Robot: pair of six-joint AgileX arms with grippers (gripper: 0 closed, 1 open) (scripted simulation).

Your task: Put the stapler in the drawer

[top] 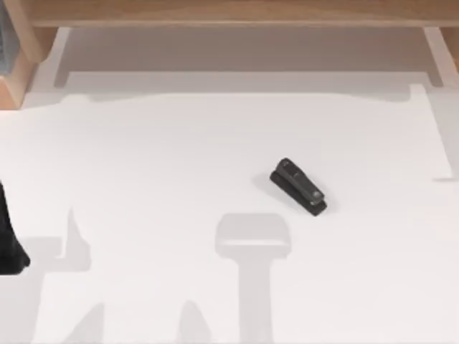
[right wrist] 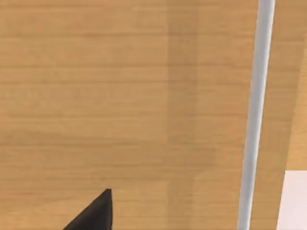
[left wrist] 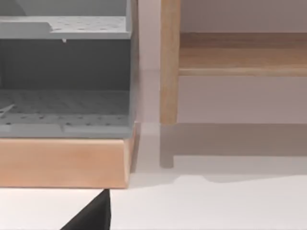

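The stapler [top: 299, 187], small, black and elongated, lies flat on the white table [top: 179, 158] a little right of centre, pointing diagonally, with nothing touching it. A dark part of my left arm [top: 8, 244] sits at the table's left edge, far from the stapler. In the left wrist view a black tip of my left gripper [left wrist: 93, 215] hangs over the white table. A black tip of my right gripper [right wrist: 96, 213] is close in front of a wooden panel [right wrist: 120, 96] crossed by a slim silver bar [right wrist: 254, 110], seemingly the drawer's front.
A wooden shelf [top: 229, 11] runs along the table's far edge. At the far left a wooden frame [left wrist: 62, 163] holds a grey perforated organiser [left wrist: 62, 103], beside a wooden post [left wrist: 169, 62]. White tabletop surrounds the stapler.
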